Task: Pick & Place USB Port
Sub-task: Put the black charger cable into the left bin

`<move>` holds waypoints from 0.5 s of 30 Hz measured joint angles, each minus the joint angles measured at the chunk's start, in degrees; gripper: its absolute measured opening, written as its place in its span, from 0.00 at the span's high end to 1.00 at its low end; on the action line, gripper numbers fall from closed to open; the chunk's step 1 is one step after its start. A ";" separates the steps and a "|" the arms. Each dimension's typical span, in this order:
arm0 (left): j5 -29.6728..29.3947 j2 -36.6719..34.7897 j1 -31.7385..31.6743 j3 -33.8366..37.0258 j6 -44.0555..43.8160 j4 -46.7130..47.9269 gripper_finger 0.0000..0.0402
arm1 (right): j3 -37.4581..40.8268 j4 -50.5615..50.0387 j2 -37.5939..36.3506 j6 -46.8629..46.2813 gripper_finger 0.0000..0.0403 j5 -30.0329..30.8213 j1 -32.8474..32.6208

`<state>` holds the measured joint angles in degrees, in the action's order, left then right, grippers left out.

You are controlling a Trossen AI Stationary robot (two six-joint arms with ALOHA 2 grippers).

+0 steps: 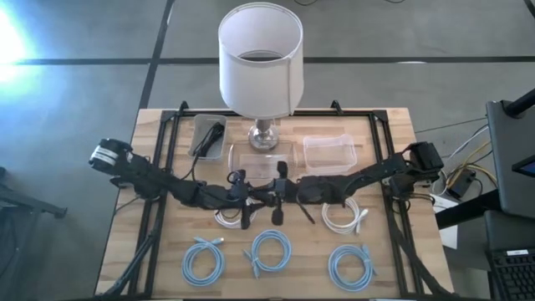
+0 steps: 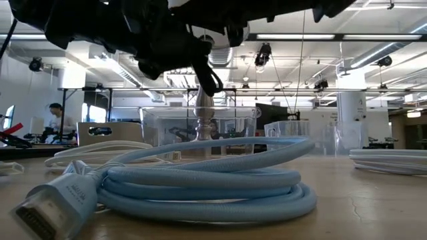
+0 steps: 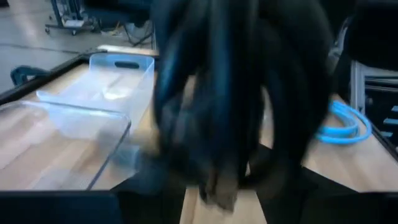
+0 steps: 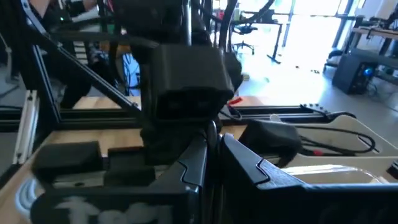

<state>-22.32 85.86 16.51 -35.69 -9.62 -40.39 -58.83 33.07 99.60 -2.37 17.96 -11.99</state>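
Your left end effector (image 1: 245, 203) is at a bundle of black cable (image 3: 236, 112) above the middle of the desk (image 1: 125, 226); its fingers are partly open and closing, the loops dangling. The right end effector (image 1: 280, 194) sits just beside it, and its fingers are shut. The arms may collide, or a hanging loop could snag the lamp (image 1: 261, 71) or miss the clear bin (image 1: 330, 153).

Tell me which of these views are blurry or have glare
Left wrist view: a black cable bundle is smeared, filling the frame. High view: glare at the left edge, the table itself sharp. Low view: the blue cable is sharp, the arms dark against ceiling lights. Right wrist view: bright windows behind.
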 joint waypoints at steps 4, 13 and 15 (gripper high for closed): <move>-1.16 -0.28 0.05 -0.16 0.77 -0.04 0.58 | -2.71 -5.80 -0.03 -0.02 0.92 -0.03 -0.04; -3.70 -0.68 0.11 0.30 0.58 0.15 0.74 | -6.93 -15.22 -0.65 -0.20 0.92 0.24 0.03; -3.69 -0.63 0.12 0.38 0.57 0.56 0.79 | -7.44 -16.48 -0.53 -0.10 0.92 0.21 -0.03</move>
<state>-26.01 85.23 16.63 -35.31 -9.05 -39.83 -66.26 16.58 99.07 -2.47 18.17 -12.02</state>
